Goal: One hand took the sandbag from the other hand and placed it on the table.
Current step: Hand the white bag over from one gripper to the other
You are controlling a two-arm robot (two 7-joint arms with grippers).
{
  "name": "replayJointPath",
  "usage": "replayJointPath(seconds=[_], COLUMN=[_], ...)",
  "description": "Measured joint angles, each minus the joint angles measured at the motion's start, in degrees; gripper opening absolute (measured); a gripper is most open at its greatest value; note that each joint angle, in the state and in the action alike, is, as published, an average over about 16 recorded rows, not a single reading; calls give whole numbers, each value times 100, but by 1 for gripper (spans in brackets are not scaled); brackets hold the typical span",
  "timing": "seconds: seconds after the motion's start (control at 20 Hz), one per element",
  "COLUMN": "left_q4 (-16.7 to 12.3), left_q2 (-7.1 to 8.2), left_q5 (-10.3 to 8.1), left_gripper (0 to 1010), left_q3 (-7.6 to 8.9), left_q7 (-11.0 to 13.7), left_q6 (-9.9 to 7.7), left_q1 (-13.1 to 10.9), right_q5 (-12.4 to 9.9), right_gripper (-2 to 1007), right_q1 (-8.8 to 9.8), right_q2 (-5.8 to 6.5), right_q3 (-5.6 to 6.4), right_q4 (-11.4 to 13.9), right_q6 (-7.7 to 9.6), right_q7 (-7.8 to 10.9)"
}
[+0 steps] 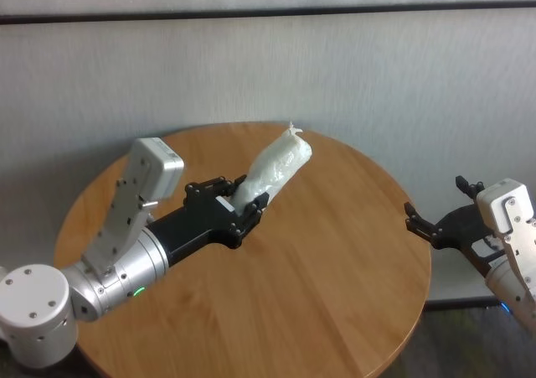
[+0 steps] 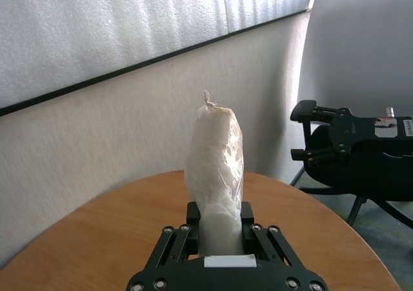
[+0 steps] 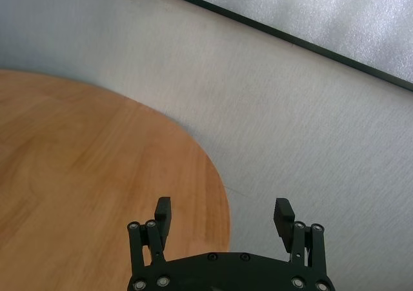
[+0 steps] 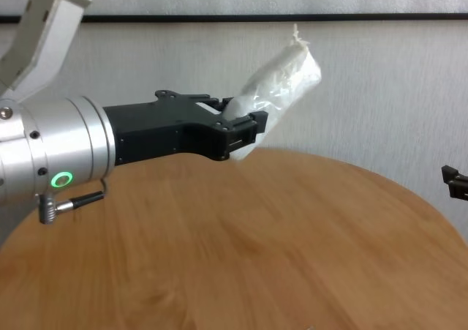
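you are at the handover step, before any transfer. at the left of the head view, your left gripper (image 1: 244,202), black on a thick silver wrist with a green ring, is clenching the lower end of the sandbag (image 1: 276,169) and holding it tilted up above the table (image 1: 318,294), near the frame's centre. the bag is a white, lumpy, crinkled plastic sausage with a small twisted tip at its upper end. below it the round tabletop is showing smooth light wood grain. at the far right edge your right gripper (image 1: 435,227) is hanging beyond the table rim, jaws spread wide and holding nothing. next, i judge, you are needing to bring it across to the bag's free upper part.
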State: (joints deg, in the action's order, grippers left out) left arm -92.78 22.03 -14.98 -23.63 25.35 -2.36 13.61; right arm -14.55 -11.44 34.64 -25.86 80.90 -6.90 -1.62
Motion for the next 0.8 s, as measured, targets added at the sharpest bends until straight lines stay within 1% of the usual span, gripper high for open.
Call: replayJointPath(seconds=[0.45, 0.8], left_q4=[-115, -161], left_q2=[15, 21], left_q5=[-50, -40], left_gripper=[381, 381], left_q3=[-148, -218], left_q7=[43, -23], left_q6=[31, -15], left_q1=[37, 62], right_q5=[0, 0], right_gripper=[1003, 1003], right_q1=[0, 0], right_q2=[0, 0], right_q3=[0, 0], right_q4=[0, 0], right_q6=[0, 0], right_q7=[0, 0])
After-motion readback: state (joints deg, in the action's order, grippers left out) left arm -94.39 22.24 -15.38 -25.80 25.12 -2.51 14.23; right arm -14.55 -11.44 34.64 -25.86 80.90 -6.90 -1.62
